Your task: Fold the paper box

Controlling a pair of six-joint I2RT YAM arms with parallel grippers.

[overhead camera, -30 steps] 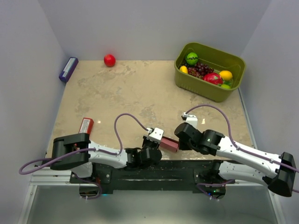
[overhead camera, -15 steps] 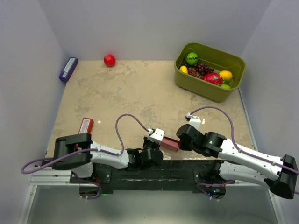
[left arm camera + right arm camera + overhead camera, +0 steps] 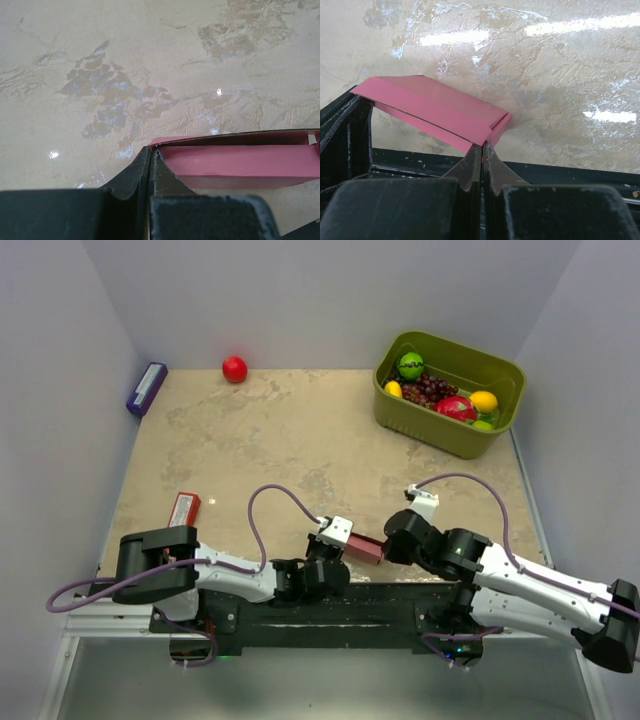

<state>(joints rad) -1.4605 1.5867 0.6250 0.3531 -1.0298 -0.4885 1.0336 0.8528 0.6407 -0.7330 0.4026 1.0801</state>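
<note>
beige marbled tabletop fills my top view. the paper box is low at centre by the near edge, between my two arms. my left gripper is pressed together, pinching one corner of it; my right gripper pinches its opposite edge. green fruit basket sits upper right.

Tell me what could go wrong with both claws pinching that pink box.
The left claw and right claw pinch only thin edges of the paper box, so pulling could tear it or let it slip. It is near the table's front edge, so if dropped it might fall off.
</note>
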